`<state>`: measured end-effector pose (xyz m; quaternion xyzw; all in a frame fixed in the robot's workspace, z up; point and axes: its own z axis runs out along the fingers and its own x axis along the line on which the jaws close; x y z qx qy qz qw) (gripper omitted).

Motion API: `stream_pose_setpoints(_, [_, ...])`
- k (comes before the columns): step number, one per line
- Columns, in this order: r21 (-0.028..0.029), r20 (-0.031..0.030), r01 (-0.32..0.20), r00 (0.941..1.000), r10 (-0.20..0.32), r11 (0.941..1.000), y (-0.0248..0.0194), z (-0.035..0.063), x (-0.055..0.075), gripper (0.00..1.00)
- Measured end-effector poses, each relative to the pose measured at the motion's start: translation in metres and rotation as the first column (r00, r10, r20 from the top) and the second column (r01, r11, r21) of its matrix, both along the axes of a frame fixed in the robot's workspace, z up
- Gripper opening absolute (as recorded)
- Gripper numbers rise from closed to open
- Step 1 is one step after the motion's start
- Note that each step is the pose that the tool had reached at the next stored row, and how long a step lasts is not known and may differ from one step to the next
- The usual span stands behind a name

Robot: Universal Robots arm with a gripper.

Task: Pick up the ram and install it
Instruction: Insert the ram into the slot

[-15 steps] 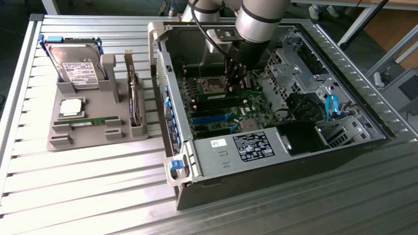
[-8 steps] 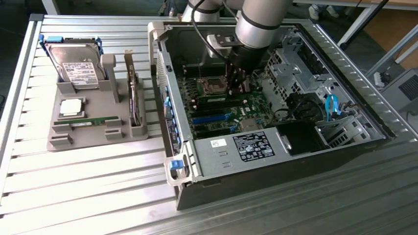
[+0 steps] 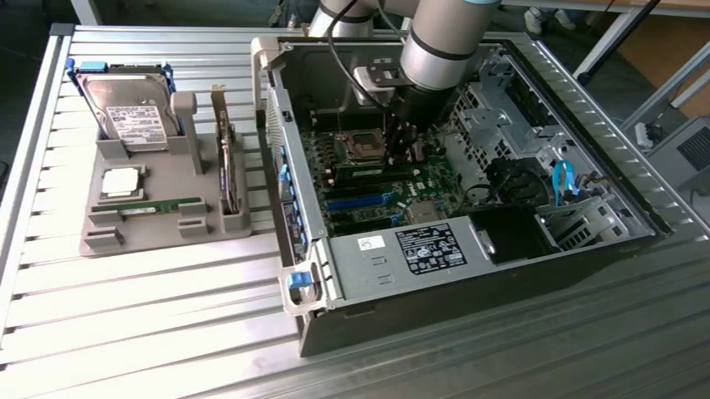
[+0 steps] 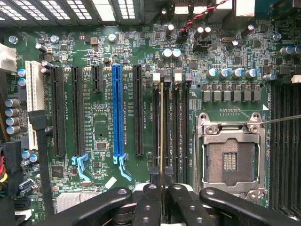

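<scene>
The ram stands edge-on over the motherboard's memory slots, just beside the empty CPU socket, pinched at its near end by the hand, whose fingers are closed tight on it. In the exterior view the hand reaches down into the open computer case, and the stick itself is hard to make out there. On the counter a grey holder carries one hard drive, one processor and one more memory stick.

A grey and silver robot arm reaches straight down, its black two-fingered gripper pointing downward with fingers pinched nearly together.
</scene>
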<state>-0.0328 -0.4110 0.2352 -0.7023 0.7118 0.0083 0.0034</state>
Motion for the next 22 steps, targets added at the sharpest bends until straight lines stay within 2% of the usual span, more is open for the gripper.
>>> stream_pose_setpoints(1, [-0.0001,-0.0001,-0.002,1.0000,0.002,1.0000,0.0000,0.0000,0.000,0.11])
stream_pose_setpoints(2, [-0.0001,0.0000,-0.035,0.9994,0.035,0.9994,-0.0020,-0.0001,0.000,0.11])
stream_pose_setpoints(11, [-0.0001,0.0000,-0.017,0.9998,0.017,0.9998,-0.0019,-0.0029,0.000,0.11])
stream_pose_setpoints(13, [0.0000,0.0000,-0.018,0.9998,0.018,0.9998,-0.0019,-0.0029,0.000,0.12])
stream_pose_setpoints(14, [0.0000,0.0000,-0.017,0.9998,0.017,0.9998,-0.0019,-0.0029,0.000,0.18])
stream_pose_setpoints(15, [-0.0001,0.0000,-0.018,0.9998,0.018,0.9998,-0.0019,-0.0029,0.000,0.18])
stream_pose_setpoints(16, [-0.0022,0.0000,-0.018,0.9998,0.018,0.9998,-0.0019,-0.0029,0.000,0.18])
stream_pose_setpoints(17, [-0.0046,-0.0002,-0.018,0.9998,0.018,0.9998,-0.0019,-0.0018,0.000,0.18])
stream_pose_setpoints(20, [-0.0042,0.0000,-0.018,0.9998,0.018,0.9998,-0.0015,0.0102,0.000,0.18])
stream_pose_setpoints(21, [-0.0044,0.0000,-0.018,0.9998,0.018,0.9998,-0.0013,0.0112,0.000,0.18])
stream_pose_setpoints(22, [-0.0046,-0.0002,-0.017,0.9998,0.017,0.9998,-0.0011,0.0115,0.002,0.09])
